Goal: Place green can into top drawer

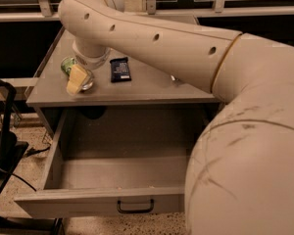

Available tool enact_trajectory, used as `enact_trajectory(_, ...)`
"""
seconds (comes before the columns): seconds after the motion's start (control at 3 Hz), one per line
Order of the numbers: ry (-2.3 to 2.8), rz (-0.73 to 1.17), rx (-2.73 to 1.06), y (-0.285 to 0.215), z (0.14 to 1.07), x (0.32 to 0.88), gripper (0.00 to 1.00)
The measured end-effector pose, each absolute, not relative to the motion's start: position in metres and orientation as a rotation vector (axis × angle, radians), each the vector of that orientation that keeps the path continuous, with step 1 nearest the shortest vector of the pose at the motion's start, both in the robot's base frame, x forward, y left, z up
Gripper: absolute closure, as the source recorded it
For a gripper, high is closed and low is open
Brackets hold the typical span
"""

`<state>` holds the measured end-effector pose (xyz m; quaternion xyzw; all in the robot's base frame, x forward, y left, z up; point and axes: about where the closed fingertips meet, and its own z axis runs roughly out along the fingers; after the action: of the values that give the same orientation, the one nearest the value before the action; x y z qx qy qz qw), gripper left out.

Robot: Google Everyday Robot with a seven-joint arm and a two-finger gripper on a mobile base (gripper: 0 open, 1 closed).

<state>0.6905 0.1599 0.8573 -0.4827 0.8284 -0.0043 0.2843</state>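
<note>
We found the green can (67,64) on the cabinet top (152,89), just left of the dark blue snack bar (120,69). The gripper (78,80) sat down over the can, also left of the bar. We could not tell whether its jaws were spread or pinching the can. Below and in front of the bar, the top drawer (88,202) stood pulled out. We judged the drawer ready and the can not yet in it. Lifting, carrying and releasing were left.

I count: one green can (66,65), one snack bar (120,69), one top drawer (83,203), one gripper (78,81) at the can.
</note>
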Motion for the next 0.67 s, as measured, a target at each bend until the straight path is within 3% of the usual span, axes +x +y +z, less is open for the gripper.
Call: enact_trajectory(0.67, 2.224, -0.027, -1.268, 0.1467, 0.8453, 0.7081, 0.0)
